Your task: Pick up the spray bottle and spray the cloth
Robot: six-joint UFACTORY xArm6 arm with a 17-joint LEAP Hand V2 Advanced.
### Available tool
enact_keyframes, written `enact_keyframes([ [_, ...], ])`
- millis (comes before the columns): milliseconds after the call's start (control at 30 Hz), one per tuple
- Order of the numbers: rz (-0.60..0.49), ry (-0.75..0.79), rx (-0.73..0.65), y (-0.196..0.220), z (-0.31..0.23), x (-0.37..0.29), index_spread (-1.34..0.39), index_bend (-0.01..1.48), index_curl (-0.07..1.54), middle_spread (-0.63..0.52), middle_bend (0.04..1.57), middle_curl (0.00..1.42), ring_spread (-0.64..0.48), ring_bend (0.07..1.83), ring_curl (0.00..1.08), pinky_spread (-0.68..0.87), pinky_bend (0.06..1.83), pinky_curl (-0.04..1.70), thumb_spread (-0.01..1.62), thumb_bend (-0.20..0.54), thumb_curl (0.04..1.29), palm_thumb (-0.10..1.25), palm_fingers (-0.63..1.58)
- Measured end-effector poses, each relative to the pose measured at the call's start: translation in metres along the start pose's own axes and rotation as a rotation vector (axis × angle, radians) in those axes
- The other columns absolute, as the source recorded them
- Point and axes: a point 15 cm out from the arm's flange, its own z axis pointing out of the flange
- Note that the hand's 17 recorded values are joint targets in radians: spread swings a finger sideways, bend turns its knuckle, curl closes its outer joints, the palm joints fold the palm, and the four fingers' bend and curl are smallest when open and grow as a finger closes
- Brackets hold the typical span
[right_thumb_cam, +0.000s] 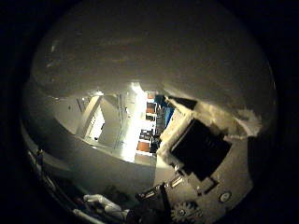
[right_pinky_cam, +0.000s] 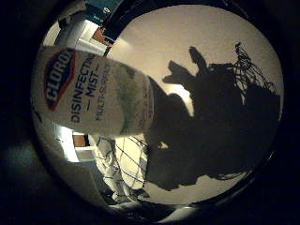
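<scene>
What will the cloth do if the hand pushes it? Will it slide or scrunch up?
Probably scrunch: the cloth already lies in soft folds on the table, so it looks floppy. It seems thin and light, so a push would likely bunch it before sliding it.

You had the spray bottle close to the palm: smooth plastic, its printed label faintly glossy. The cloth looked soft and woven, white with a thin dark grid (rumpled, too). The table under it was matt, pale, finely grained. The hand showed hard plastic and a geared part.
</scene>
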Motion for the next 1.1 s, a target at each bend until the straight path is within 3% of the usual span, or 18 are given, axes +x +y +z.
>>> enact_keyframes([
  [167,0.008,-0.034,0.035,-0.009,0.004,-0.01,-0.3,0.31,0.47,-0.17,0.66,0.57,-0.16,1.01,0.41,-0.12,0.77,0.21,0.99,-0.008,0.43,1.0,1.07],
  [367,-0.014,-0.052,0.033,-0.018,0.003,-0.02,-0.3,0.5,0.59,-0.17,0.81,0.61,-0.15,1.08,0.44,-0.28,0.86,0.2,0.99,-0.017,0.45,1.03,1.26],
  [500,-0.03,-0.079,0.022,-0.02,0.003,-0.03,-0.26,0.71,0.66,-0.14,0.92,0.62,-0.15,1.12,0.46,-0.31,0.99,0.26,1.0,-0.02,0.46,1.02,1.37],
  [633,-0.057,-0.13,-0.017,-0.021,0.004,-0.048,-0.21,0.88,0.69,-0.1,1.05,0.63,-0.14,1.22,0.49,-0.27,1.14,0.35,0.98,-0.014,0.5,1.04,1.35],
  [767,-0.118,-0.179,-0.12,-0.016,0.006,-0.072,-0.18,0.98,0.7,-0.09,1.15,0.64,-0.14,1.32,0.52,-0.24,1.24,0.43,0.9,-0.015,0.57,1.07,1.31],
  [1100,-0.291,-0.104,-0.462,0.004,-0.018,-0.094,-0.17,1.09,0.7,-0.08,1.27,0.63,-0.14,1.42,0.54,-0.2,1.3,0.57,0.78,-0.016,0.7,1.08,1.24],
])
